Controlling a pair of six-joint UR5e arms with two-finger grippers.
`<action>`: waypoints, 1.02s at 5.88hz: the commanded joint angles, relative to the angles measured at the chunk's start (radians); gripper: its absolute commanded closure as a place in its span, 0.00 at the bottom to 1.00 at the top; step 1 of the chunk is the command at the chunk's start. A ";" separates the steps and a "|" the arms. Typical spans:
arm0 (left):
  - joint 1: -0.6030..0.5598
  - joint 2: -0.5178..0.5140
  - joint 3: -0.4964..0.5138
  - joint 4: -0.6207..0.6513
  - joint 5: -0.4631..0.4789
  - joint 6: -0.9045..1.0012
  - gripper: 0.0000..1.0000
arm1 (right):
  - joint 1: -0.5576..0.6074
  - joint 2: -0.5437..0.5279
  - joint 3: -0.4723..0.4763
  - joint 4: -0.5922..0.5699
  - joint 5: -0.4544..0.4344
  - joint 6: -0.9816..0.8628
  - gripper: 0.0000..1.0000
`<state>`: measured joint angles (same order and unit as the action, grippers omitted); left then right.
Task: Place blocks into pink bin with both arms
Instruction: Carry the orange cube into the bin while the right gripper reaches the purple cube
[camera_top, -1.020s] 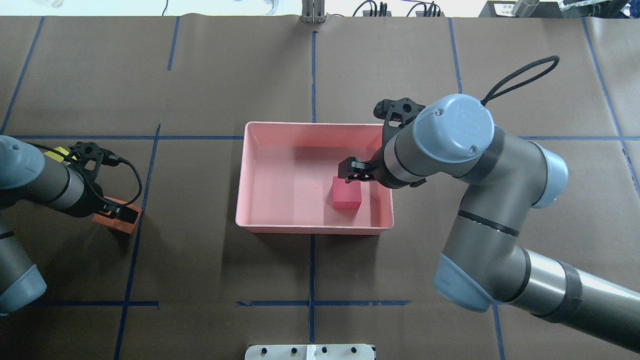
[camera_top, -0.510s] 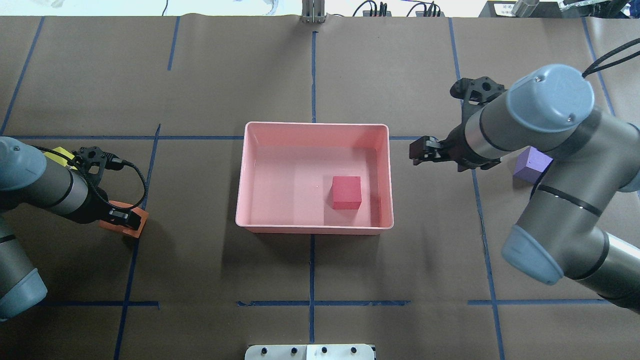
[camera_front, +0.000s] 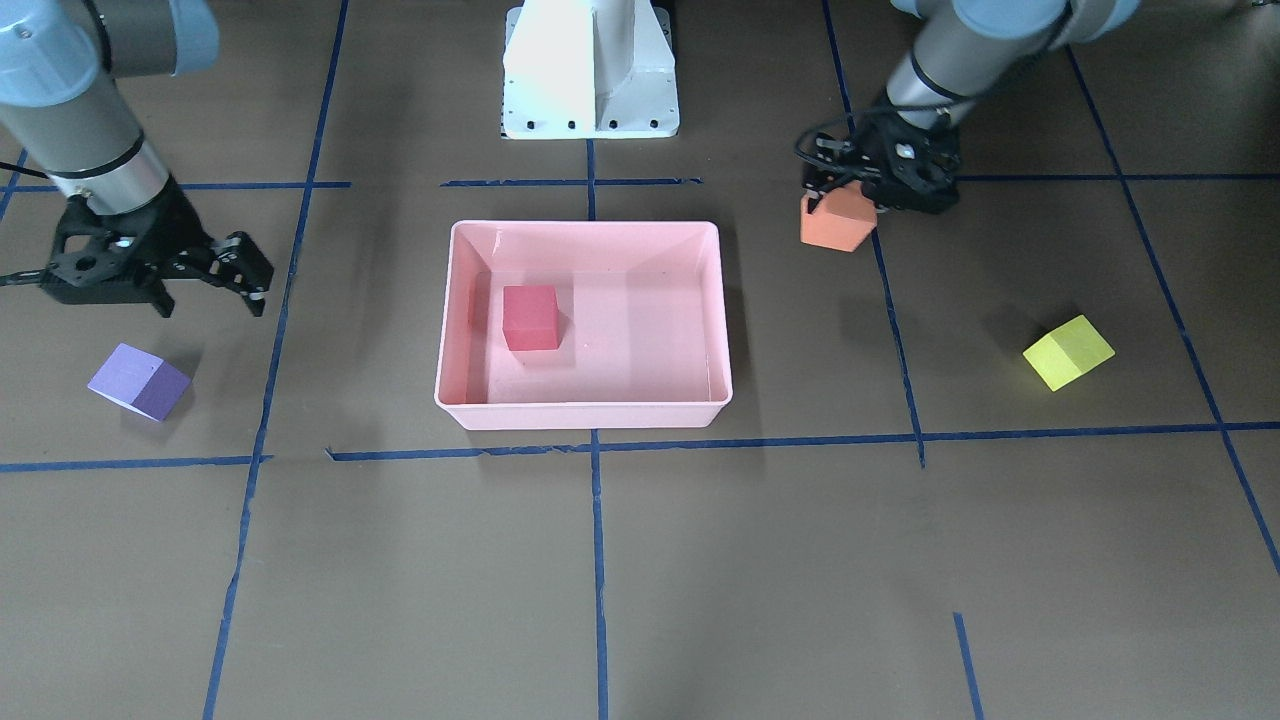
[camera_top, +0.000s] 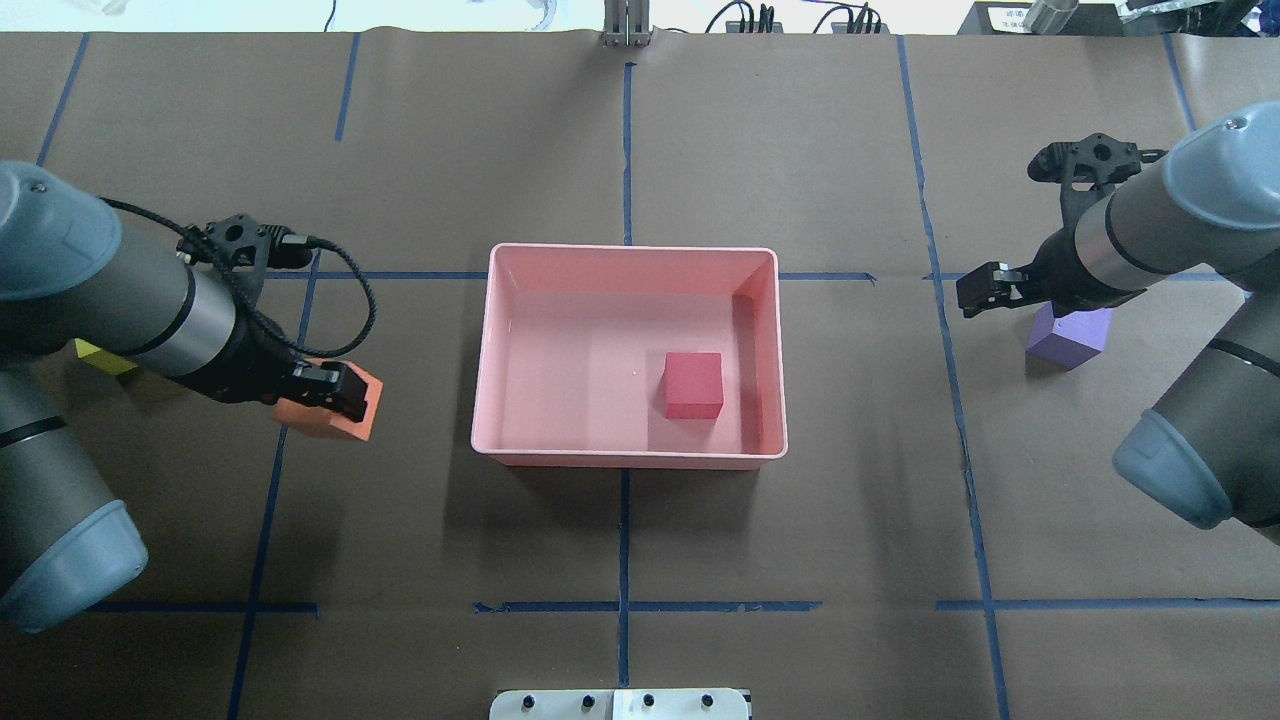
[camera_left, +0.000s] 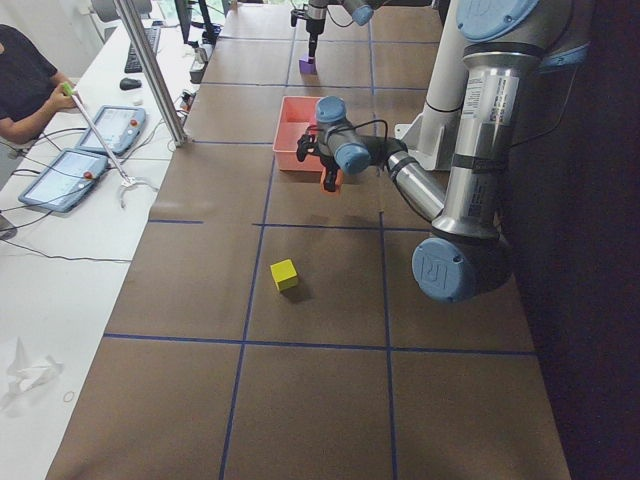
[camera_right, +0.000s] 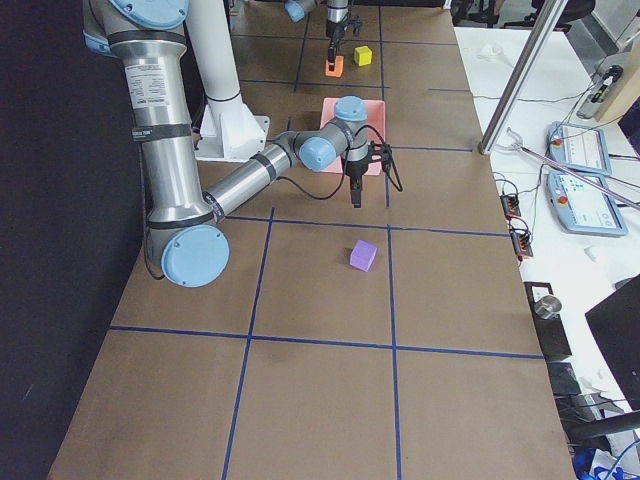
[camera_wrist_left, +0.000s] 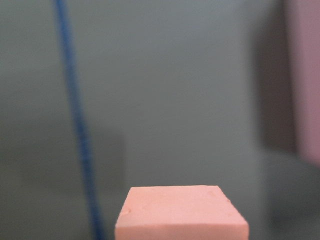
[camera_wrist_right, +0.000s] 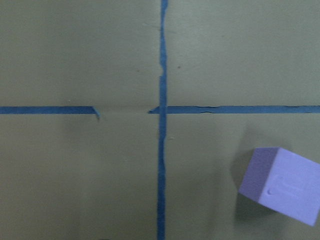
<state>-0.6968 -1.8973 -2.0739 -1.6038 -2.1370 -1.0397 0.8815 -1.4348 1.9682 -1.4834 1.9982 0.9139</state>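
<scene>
from across the table the pink bin sits mid-counter holding only the red block, close to its wall on the robot's right. outside it, toward the robot's edge, the left gripper pinches the orange block, and the right gripper hangs with jaws spread near the purple block. overhead, the left arm hides most of the yellow-green block toward the counter's left end, and the left wrist view shows only the orange block's top, cut off below, with the bin a pink blur.
</scene>
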 joint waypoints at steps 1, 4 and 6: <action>0.014 -0.237 0.126 0.062 0.008 -0.179 0.95 | 0.059 -0.024 -0.081 0.002 0.010 -0.041 0.02; 0.126 -0.429 0.377 0.056 0.191 -0.235 0.92 | 0.112 -0.019 -0.213 0.003 0.066 -0.047 0.00; 0.181 -0.428 0.415 0.026 0.249 -0.234 0.54 | 0.113 -0.016 -0.270 0.082 0.149 0.023 0.00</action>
<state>-0.5364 -2.3208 -1.6843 -1.5580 -1.9108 -1.2729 0.9939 -1.4526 1.7297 -1.4520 2.1181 0.9044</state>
